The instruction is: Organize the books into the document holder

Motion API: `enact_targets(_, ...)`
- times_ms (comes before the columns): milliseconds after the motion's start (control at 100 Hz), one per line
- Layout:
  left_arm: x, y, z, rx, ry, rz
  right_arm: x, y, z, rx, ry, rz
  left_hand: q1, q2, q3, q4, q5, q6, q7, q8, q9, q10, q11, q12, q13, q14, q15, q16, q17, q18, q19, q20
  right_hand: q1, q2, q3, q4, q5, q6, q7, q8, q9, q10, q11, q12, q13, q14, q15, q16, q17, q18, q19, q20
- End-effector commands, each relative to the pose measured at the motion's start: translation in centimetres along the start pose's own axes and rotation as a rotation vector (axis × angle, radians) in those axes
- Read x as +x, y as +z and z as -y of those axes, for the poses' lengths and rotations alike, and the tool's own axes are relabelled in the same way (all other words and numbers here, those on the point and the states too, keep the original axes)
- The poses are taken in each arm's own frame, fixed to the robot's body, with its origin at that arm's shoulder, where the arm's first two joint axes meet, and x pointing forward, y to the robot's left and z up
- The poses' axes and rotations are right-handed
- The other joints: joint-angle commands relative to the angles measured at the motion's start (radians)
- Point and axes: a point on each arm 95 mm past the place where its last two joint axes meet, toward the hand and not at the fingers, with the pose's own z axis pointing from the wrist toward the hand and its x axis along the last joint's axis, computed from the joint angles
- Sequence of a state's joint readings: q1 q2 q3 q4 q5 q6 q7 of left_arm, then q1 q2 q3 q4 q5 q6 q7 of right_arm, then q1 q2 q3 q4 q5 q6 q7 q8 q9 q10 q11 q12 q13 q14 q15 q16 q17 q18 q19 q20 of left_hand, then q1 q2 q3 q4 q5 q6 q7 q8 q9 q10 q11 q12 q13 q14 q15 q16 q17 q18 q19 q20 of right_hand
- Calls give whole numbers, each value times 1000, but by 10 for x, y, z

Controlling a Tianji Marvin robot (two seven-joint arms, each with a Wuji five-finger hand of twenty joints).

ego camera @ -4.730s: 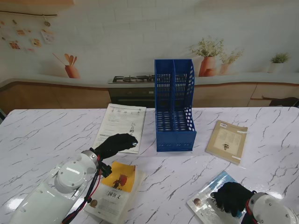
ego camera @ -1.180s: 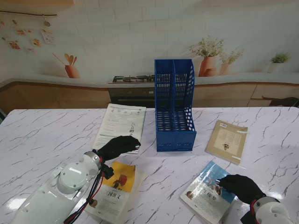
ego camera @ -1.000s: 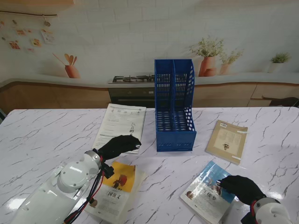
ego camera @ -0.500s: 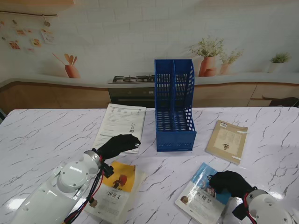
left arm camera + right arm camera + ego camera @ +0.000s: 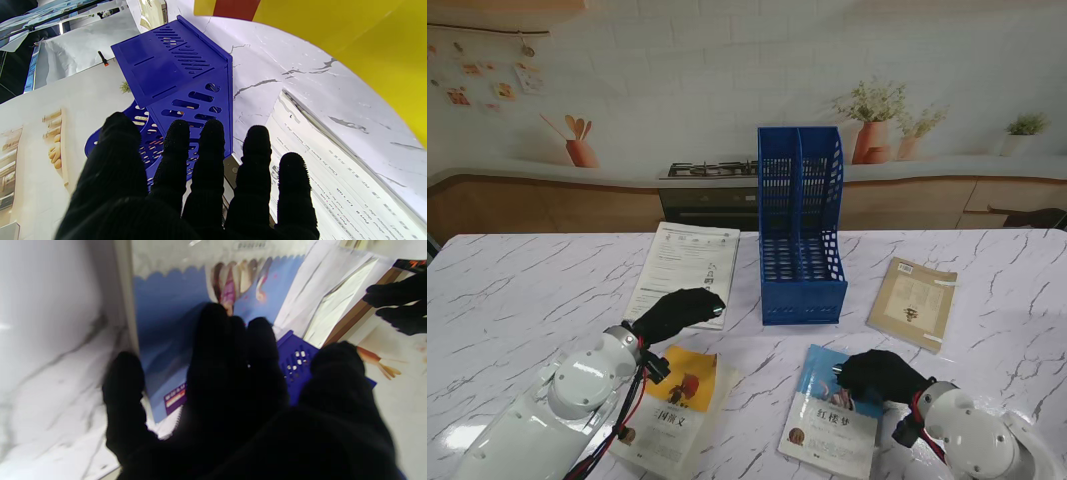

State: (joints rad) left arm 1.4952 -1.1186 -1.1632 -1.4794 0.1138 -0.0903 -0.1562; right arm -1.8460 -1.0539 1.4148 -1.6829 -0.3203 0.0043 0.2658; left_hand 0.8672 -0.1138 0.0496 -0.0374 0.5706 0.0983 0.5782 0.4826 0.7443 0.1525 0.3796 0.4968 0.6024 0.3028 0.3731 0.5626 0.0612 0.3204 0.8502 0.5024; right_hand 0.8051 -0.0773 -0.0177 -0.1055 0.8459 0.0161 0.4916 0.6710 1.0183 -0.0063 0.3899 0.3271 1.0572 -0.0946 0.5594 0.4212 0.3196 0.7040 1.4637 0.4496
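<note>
The blue two-slot document holder (image 5: 800, 230) stands upright at the table's middle back. My right hand (image 5: 879, 375) lies flat on the far corner of a blue-covered book (image 5: 832, 420), fingers spread and not curled round it. In the right wrist view the fingers (image 5: 233, 350) rest on the blue cover (image 5: 166, 323). My left hand (image 5: 677, 311) hangs open over the near edge of a white booklet (image 5: 685, 272), left of the holder. Its fingers (image 5: 206, 156) point at the holder (image 5: 180, 80). A yellow book (image 5: 675, 408) lies partly under my left forearm.
A tan book (image 5: 913, 302) lies flat to the right of the holder. Bare marble table (image 5: 517, 290) stretches to the far left. The holder's open slots face me, with a strip of table between it and the blue book.
My right hand has swept left with the blue book under it; the book slid left and turned more square to me. My left hand has barely shifted.
</note>
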Motion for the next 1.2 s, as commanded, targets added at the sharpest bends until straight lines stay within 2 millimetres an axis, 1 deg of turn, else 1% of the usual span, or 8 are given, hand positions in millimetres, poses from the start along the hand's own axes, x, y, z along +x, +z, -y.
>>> enact_targets(0, 1, -2, -6, -12, -14, -27, -1, 10, 17, 53, 22, -16, 24, 33, -2, 30, 13, 5, 11, -5, 27, 0, 2, -5, 19, -23, 21, 4, -1, -11, 57, 7, 21, 7, -3, 31, 12, 24, 10, 25, -16, 110, -10, -20, -71, 202, -198, -95, -39, -345, -338, -96)
enact_targets(250, -1, -3, -8, -20, -14, -30, 16, 38, 12, 87, -22, -127, 24, 34, -3, 30, 13, 4, 11, -5, 26, 2, 2, -6, 18, -23, 22, 4, 3, -16, 69, 12, 19, 10, -3, 32, 15, 15, 29, 40, -16, 104, 0, -20, -68, 195, -189, -92, -55, -339, -343, -98)
enact_targets(380, -1, -1, -10, -36, -1, -39, 23, 47, 15, 95, -13, -156, 47, -42, 15, 39, 7, -4, 23, 4, 25, -11, 4, -5, 18, -31, 20, 1, 16, -15, 85, 17, 22, 8, -3, 33, 32, 3, 31, 39, 3, 97, 2, -21, -55, 190, -182, -89, -92, -310, -350, -100)
enact_targets(680, 4, 6, -17, -25, 32, -63, 36, 29, 8, 22, 61, -157, 34, -185, 174, 21, 3, 5, 53, 1, 25, -8, 26, -1, 49, -40, 70, 25, 122, -46, 197, 35, -4, -31, -15, 29, -16, -62, -12, 12, -3, 65, -29, -10, -89, 206, -193, -72, -171, -221, -385, -120)
enact_targets(700, 5, 7, -17, -21, 35, -66, 37, 27, 7, 14, 61, -154, 1, -216, 256, 8, 1, 9, 59, -4, 23, -9, 31, -3, 50, -41, 75, 23, 135, -35, 207, 39, -9, -37, -17, 28, -32, -75, -23, 7, -7, 60, -33, -9, -91, 206, -195, -70, -165, -217, -380, -118)
enact_targets(850, 10, 11, -24, 3, 40, -76, 41, 10, -5, -67, 38, -124, -67, -290, 388, 5, -10, 34, 38, -17, 2, -6, 36, -6, 44, -47, 70, 17, 199, -10, 250, 57, -41, -75, -16, 32, -44, -85, -27, -2, -11, 52, -59, 7, -75, 210, -187, -50, -64, -211, -268, -59)
enact_targets(1000, 16, 14, -31, 8, 17, -70, 40, 2, -15, -124, 13, -38, -93, -323, 397, -9, -11, 59, 26, -25, -8, 17, 38, -7, 53, -31, 90, 27, 297, -32, 293, 67, -44, -150, 5, 47, -57, -44, -18, 3, -38, 75, -59, 19, -50, 205, -134, -16, 48, -228, -136, 50)
enact_targets(1190, 22, 20, -40, 5, -14, -50, 36, 1, -22, -170, -24, 81, -141, -340, 404, -28, 9, 126, -30, -66, 15, 74, 38, -32, 118, 43, 122, -9, 443, -6, 319, 32, -76, -244, 28, 56, -72, 24, -36, 10, -62, 116, -33, 18, -28, 233, -137, -45, 248, -143, -61, 102)
